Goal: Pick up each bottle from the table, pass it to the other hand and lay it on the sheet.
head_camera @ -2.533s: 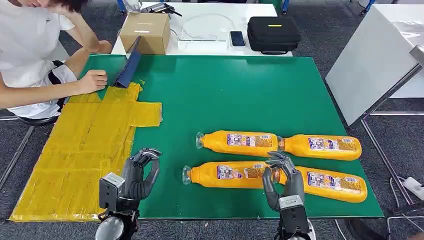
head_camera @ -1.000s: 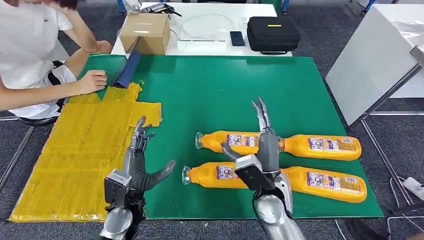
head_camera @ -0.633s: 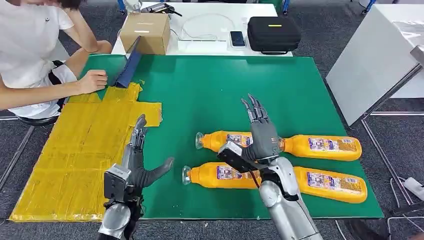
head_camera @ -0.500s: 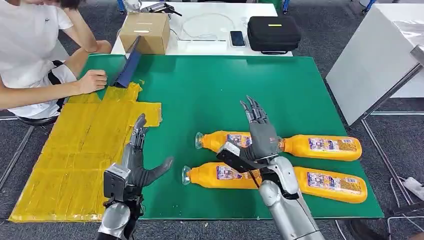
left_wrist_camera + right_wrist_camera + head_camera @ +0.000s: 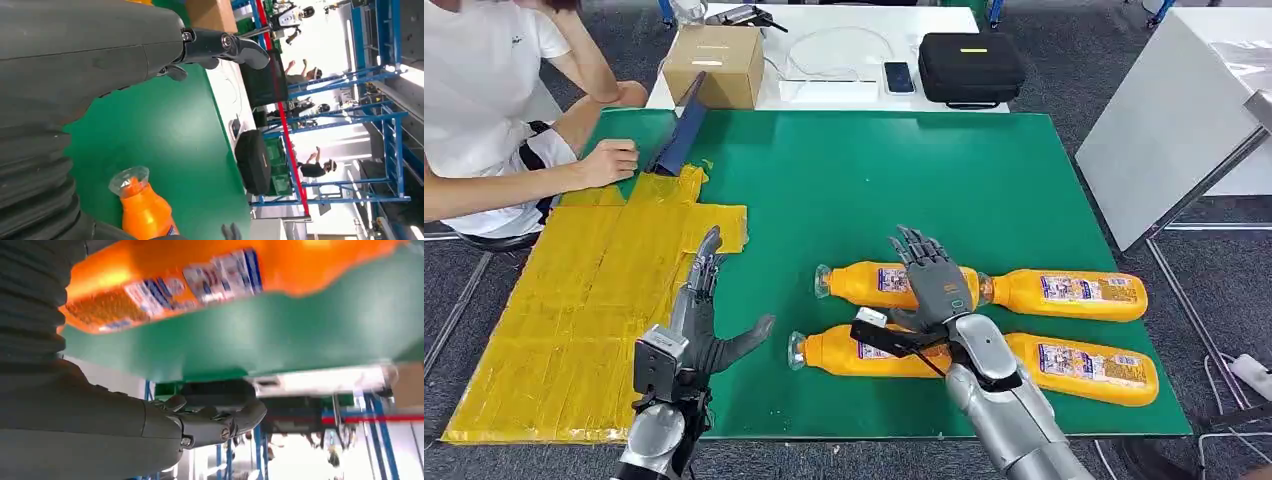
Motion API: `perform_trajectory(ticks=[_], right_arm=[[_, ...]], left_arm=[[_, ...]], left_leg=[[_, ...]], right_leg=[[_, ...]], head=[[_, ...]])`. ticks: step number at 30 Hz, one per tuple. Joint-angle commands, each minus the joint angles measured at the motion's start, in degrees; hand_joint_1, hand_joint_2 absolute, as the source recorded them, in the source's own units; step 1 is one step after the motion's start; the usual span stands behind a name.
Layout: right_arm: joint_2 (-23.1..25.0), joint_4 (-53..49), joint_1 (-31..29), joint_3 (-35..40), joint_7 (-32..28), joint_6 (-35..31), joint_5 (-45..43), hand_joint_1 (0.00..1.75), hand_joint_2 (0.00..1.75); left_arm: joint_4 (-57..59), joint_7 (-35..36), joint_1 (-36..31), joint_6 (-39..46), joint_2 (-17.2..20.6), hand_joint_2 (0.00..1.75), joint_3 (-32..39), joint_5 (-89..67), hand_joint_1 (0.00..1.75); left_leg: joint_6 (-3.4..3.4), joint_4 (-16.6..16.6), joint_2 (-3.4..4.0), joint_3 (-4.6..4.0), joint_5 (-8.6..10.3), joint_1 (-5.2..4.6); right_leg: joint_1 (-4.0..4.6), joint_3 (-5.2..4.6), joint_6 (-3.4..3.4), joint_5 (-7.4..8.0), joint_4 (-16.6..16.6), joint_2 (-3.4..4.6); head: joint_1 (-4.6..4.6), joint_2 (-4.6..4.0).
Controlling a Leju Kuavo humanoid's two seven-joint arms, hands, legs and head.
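Nearest the robot, the left hand (image 5: 701,325) waits open over the table (image 5: 844,170) edge just beside the yellow sheet (image 5: 584,290), fingers straight and thumb stuck out toward the bottles — holding nothing, and placed as it was half a second ago. The right hand (image 5: 929,285) is what changed: a second ago its fingers pointed up and forward well above the bottles, and now it has tipped down, palm lowered over the far-left bottle with its spread fingers reaching past it. Fingers apart, not closed on anything yet; whether the palm actually touches a bottle I cannot tell. The right wrist view has an orange labelled body (image 5: 200,280) just beside the hand, thumb clear of it. So this looks like the reach into the first grasp — nothing picked up, nothing passed, all four bottles lying on the green table, including the near-right bottle (image 5: 1094,368) and far-right bottle (image 5: 1074,293), none on the sheet. Next it needs to close around one body without nudging its neighbour. Farther back, a person (image 5: 484,110) sits at the table corner, their hand (image 5: 609,160) resting near a dark blue panel (image 5: 679,135); beyond are a cardboard box (image 5: 716,65) and a black case (image 5: 972,68).
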Motion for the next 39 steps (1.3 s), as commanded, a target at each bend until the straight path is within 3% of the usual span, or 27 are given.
perform_trajectory(ticks=[1, 25, 31, 39], right_arm=[[-0.9, 13.7, -6.7, 3.2, 3.1, 0.3, 2.6, 0.00, 1.75], [-1.4, 23.5, -10.9, -1.9, 5.9, -2.3, 4.3, 0.00, 1.75], [-2.4, 29.4, -12.9, -4.3, -1.1, 2.8, -0.1, 0.00, 1.75], [-2.1, 29.5, -13.0, -4.3, -1.1, 2.9, -0.1, 0.00, 1.75]], left_arm=[[3.3, 0.1, -1.7, -0.8, 1.3, 1.75, -0.3, 0.2, 0.00], [7.3, -0.1, -3.5, -1.9, 0.8, 1.75, -0.3, 1.0, 0.00], [9.6, -0.4, -5.1, -2.7, 1.0, 1.75, -1.0, 1.7, 0.00], [9.6, -0.4, -5.0, -2.7, 1.0, 1.75, -1.0, 1.8, 0.00]], left_leg=[[-0.12, 0.0, -0.07, 0.29, -0.10, 0.01], [-0.06, 0.0, -0.10, 0.10, 0.00, 0.00], [-0.12, 0.0, -0.23, 0.31, -0.08, -0.01], [-0.07, 0.0, -0.13, 0.17, -0.02, 0.01]], right_leg=[[-0.02, 0.27, -0.07, -0.08, 0.0, 0.08], [-0.02, 0.09, -0.03, -0.01, 0.0, -0.02], [-0.05, 0.31, -0.06, -0.12, 0.0, -0.05], [-0.01, 0.18, -0.02, -0.03, 0.0, -0.03]], head=[[0.00, 0.02], [0.00, 0.00], [0.00, 0.00], [0.00, 0.00]])
